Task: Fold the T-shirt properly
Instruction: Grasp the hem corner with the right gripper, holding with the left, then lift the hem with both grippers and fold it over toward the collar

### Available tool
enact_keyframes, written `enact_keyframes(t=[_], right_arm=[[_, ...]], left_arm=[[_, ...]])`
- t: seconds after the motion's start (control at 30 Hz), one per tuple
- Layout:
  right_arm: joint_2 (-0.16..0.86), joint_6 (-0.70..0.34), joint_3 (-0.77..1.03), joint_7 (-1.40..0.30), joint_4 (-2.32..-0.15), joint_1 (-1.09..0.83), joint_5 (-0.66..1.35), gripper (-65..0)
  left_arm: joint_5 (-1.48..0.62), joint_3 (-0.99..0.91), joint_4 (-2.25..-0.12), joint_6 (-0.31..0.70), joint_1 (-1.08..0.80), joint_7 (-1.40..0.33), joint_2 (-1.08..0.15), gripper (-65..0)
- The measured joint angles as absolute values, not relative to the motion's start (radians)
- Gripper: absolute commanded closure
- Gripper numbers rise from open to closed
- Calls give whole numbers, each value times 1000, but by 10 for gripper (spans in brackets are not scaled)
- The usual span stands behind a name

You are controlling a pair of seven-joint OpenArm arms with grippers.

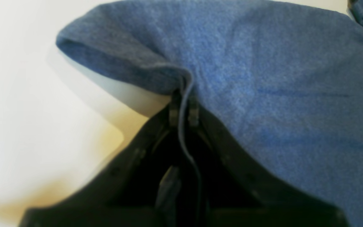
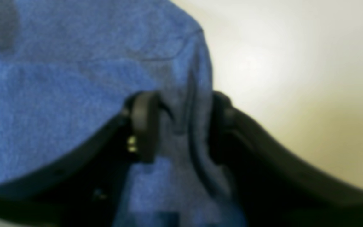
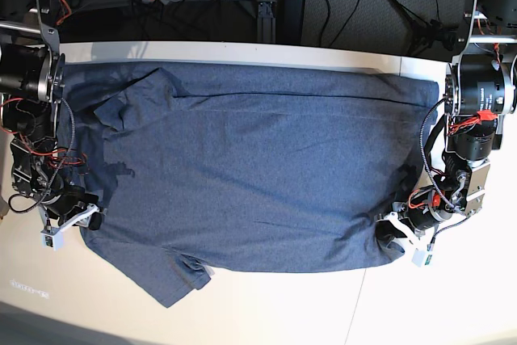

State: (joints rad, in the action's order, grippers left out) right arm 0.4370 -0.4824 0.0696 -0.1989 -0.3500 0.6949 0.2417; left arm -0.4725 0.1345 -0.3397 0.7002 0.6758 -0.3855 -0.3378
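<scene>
The T-shirt [image 3: 250, 167] lies long axis left-right on the worktop [image 3: 266, 305]; wrist views alone show left tool [image 1: 184, 108] clenched on its hem, right tool [image 2: 178, 126] straddling cloth, grip unclear.

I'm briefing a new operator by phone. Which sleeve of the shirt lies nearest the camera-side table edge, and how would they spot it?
Start at the white table, almost covered by the blue-grey T-shirt. Follow its front edge toward the base view's left. The sleeve juts out there onto bare table, flat; the other sleeve lies folded over the shirt.
</scene>
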Motion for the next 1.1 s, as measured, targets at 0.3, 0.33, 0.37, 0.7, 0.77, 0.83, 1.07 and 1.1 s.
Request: enact_keyframes(t=[0.3, 0.33, 0.37, 0.7, 0.77, 0.83, 1.07, 1.1], right_arm=[[435, -482, 68, -150, -347, 690, 235, -36], [435, -482, 68, -149, -347, 690, 235, -36], [435, -482, 68, -149, -347, 690, 235, -29], [435, -483, 68, -122, -348, 690, 235, 0], [435, -483, 68, -93, -348, 689, 235, 0], [435, -483, 68, -90, -351, 690, 235, 0], [443, -484, 68, -91, -391, 684, 242, 0], [443, -484, 68, -91, -397, 684, 242, 0]], left_arm=[[-472, 134, -340, 700, 676, -385, -338, 0], [-472, 134, -340, 700, 676, -385, -338, 0], [-472, 134, -340, 700, 676, -385, -338, 0], [-503, 136, -339, 700, 675, -388, -350, 0], [-517, 137, -337, 701, 676, -395, -366, 0], [-530, 137, -336, 701, 677, -404, -382, 0], [-558, 138, -332, 701, 688, -438, -402, 0], [-560, 138, -331, 701, 691, -440, -403, 0]])
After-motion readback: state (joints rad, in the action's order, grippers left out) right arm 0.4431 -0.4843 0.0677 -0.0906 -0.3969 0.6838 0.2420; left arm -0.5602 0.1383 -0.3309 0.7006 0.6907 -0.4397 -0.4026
